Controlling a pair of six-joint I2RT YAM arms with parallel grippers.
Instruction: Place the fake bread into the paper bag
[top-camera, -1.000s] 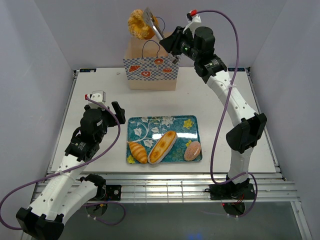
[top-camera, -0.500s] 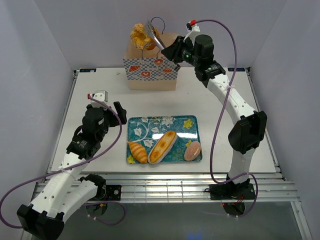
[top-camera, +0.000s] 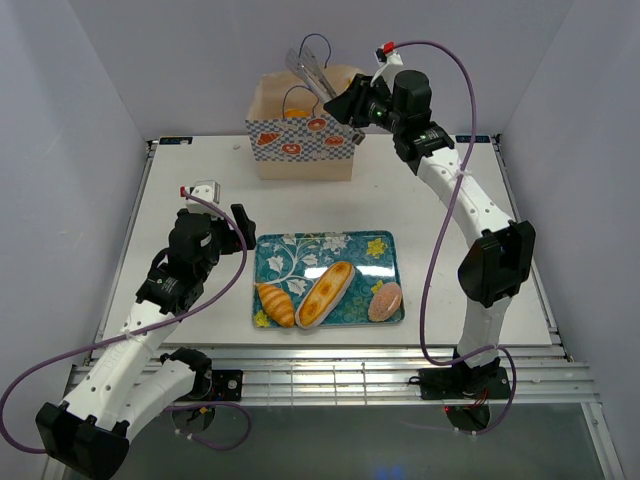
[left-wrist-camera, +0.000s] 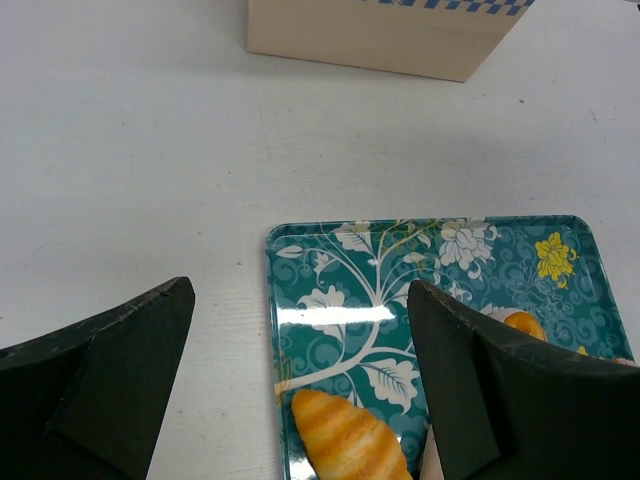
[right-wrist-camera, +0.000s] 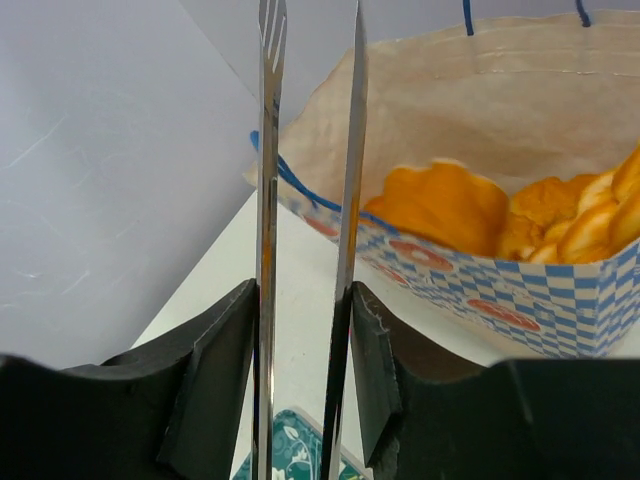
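Right now the right gripper (top-camera: 345, 103) is hanging over the 12 o'clock edge of the table (top-camera: 200, 190), pinching the metal tongs (top-camera: 308, 70) between its fingers (right-wrist-camera: 215, 370). The tongs are pointing toward 11 o'clock from that gripper, above the open mouth of the paper bag (top-camera: 303, 140). In the right wrist view their two arms are standing slightly apart with nothing between them. Whether their tips are touching the bag's rim is hard to say from these angles.

The paper bag is standing upright at the 12 o'clock side of the table, and some fake bread (right-wrist-camera: 440, 205) is lying inside it, several golden-orange pieces showing just above the checkered band.

At 6 o'clock from the bag, well apart from it, the teal floral tray (top-camera: 300, 250) is lying flat on the table. A croissant (top-camera: 276, 303) is resting at the tray's 8 o'clock corner, a long loaf (top-camera: 326, 292) is lying just beside it toward 3 o'clock, and a pink-topped bun (top-camera: 385, 300) is sitting at 4 o'clock.

The left gripper (top-camera: 237, 222) is hovering at about 10 o'clock of the tray, its fingers (left-wrist-camera: 110, 370) spread wide and holding nothing.
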